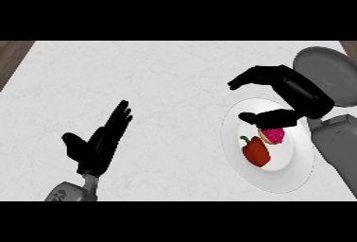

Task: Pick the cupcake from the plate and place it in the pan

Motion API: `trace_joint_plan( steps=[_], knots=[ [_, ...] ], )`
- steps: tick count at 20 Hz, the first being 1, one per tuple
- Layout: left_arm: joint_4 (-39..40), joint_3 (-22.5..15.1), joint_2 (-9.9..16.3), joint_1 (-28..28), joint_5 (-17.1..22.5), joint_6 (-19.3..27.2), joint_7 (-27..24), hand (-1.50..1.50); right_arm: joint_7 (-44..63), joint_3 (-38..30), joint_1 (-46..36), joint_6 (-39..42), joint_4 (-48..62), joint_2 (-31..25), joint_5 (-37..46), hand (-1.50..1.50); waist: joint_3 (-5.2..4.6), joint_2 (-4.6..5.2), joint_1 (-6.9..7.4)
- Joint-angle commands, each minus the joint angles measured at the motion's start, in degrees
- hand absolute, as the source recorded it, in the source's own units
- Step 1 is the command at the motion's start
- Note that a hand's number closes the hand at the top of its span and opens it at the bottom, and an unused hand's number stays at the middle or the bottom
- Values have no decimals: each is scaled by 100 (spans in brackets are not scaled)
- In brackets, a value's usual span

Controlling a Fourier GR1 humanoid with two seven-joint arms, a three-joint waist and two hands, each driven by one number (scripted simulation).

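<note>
While my left hand rests at about eight o'clock on the table, its fingers straight and held together with the thumb splayed out, it has no part in what I am setting up. It sits well apart from the plate, so the work falls to the other side.

Moving right, the white plate lies at roughly four o'clock. On it I see a red pepper towards the plate's seven o'clock, and just beside it, at the pepper's one o'clock, the cupcake with its pink top.

My right hand hangs over the plate's upper edge, fingers spread apart: the upper fingers reach out to nine o'clock, the thumb lies lower, directly above the cupcake. So the cupcake sits at six o'clock from the fingers, partly hidden under the thumb, and I cannot tell whether anything touches it. I judge the closing has not begun.

The grey pan lies at one o'clock, just beyond that wrist, a short carry up and right.
</note>
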Motion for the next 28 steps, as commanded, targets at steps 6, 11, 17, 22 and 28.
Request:
trace_joint_plan(
  steps=[6,11,17,22,28],
  knots=[
    [-323,58,106,95,158,-180,470,0,-615,796,-455,457,406,-569,1534,-150,15,-57,-153],
    [-158,145,85,116,249,-249,406,0,644,1890,-996,1246,21,-1174,3056,-150,-19,-115,-195],
    [-135,322,252,148,397,-431,525,0,2368,2868,-1252,2766,-699,-609,3919,-150,-3,-104,-271],
    [-253,371,295,119,328,-431,496,0,3323,3471,-1229,4354,-763,-165,4227,-150,5,-87,-257],
    [-525,280,153,381,227,-401,594,0,4610,3409,-240,5078,-1212,600,4530,-150,19,-62,-256]
  ],
)
